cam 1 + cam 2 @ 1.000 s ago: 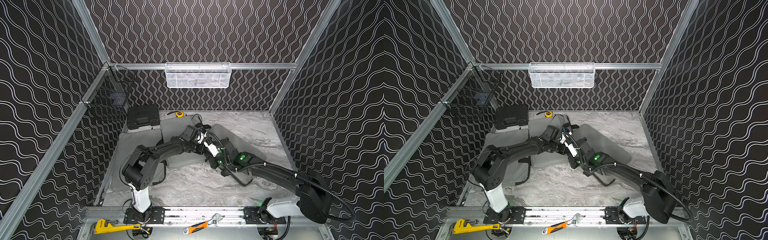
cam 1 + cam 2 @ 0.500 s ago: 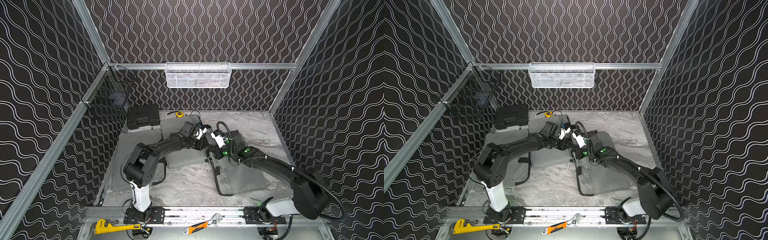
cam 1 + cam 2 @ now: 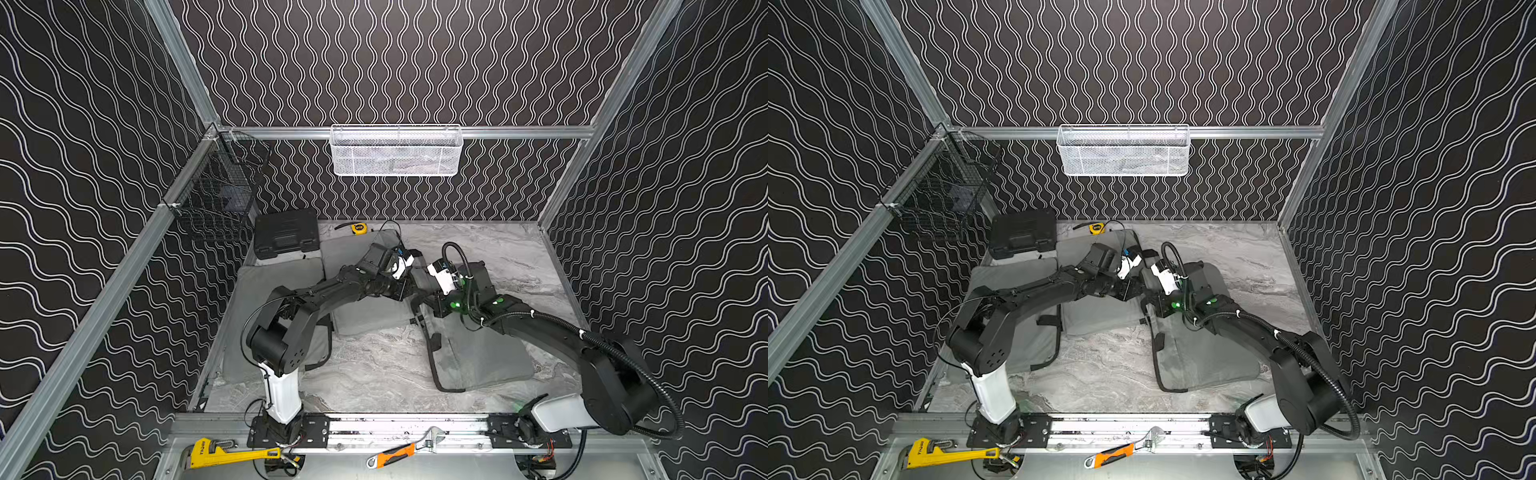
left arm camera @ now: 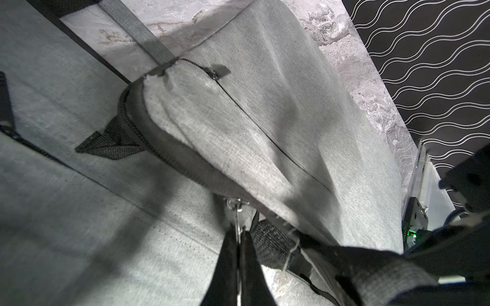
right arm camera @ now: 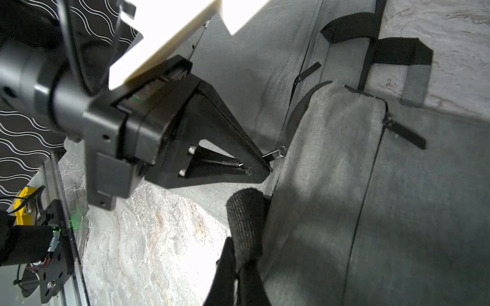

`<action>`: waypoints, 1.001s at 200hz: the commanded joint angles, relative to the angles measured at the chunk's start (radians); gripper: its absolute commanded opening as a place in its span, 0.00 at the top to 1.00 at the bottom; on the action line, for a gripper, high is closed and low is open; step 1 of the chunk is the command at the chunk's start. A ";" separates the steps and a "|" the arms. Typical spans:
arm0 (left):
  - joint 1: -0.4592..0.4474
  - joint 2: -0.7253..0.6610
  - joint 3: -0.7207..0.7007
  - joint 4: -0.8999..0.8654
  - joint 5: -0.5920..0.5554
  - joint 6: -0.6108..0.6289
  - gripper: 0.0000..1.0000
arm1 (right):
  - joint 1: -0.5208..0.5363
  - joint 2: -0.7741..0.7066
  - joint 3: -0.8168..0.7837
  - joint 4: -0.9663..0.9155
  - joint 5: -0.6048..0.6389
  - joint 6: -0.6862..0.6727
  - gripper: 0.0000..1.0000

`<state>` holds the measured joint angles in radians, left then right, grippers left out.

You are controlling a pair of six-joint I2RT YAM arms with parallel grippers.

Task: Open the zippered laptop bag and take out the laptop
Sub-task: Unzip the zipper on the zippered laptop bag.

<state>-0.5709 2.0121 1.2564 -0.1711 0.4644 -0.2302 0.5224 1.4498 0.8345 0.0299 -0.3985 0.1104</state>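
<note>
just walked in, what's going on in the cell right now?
Both arms are on the gray laptop bag on the robot's right. The left pincer is shut on the metal zipper pull at the bag's edge. The right pincer is shut on the bag's black webbing handle, apparently to brace it. No laptop is visible yet. Other gray bags lie alongside, untouched.

You can see the laptop bag (image 4: 265,119) is soft grey cloth, its strap (image 5: 244,220) rough and woven, its zipper pull (image 4: 235,203) shiny metal.
</note>
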 commanded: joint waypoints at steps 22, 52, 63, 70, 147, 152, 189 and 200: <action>-0.001 -0.016 -0.005 0.043 0.002 0.037 1.00 | -0.001 0.007 0.008 0.012 -0.077 -0.052 0.81; -0.001 -0.021 -0.020 0.056 -0.008 0.052 1.00 | -0.001 -0.039 -0.010 -0.004 0.011 -0.043 0.79; -0.001 -0.017 -0.020 0.057 -0.010 0.055 1.00 | -0.002 -0.049 -0.017 -0.005 0.047 -0.039 0.82; 0.000 -0.015 -0.021 0.057 -0.011 0.054 1.00 | -0.002 -0.051 -0.017 -0.008 0.062 -0.036 0.82; 0.000 -0.019 -0.038 0.057 -0.040 0.039 1.00 | 0.119 -0.066 -0.003 -0.129 0.191 0.032 0.53; -0.001 -0.019 -0.040 0.056 -0.040 0.037 1.00 | 0.149 -0.072 -0.001 -0.145 0.224 0.041 0.52; -0.001 -0.007 -0.034 0.055 -0.036 0.029 1.00 | 0.304 -0.073 -0.028 -0.139 0.302 0.160 0.50; -0.001 -0.004 -0.029 0.051 -0.039 0.031 1.00 | 0.325 -0.057 -0.041 -0.128 0.345 0.211 0.46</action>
<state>-0.5716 2.0022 1.2167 -0.1722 0.4263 -0.2035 0.8104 1.3754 0.8146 -0.0998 -0.1638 0.2012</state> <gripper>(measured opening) 0.055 0.510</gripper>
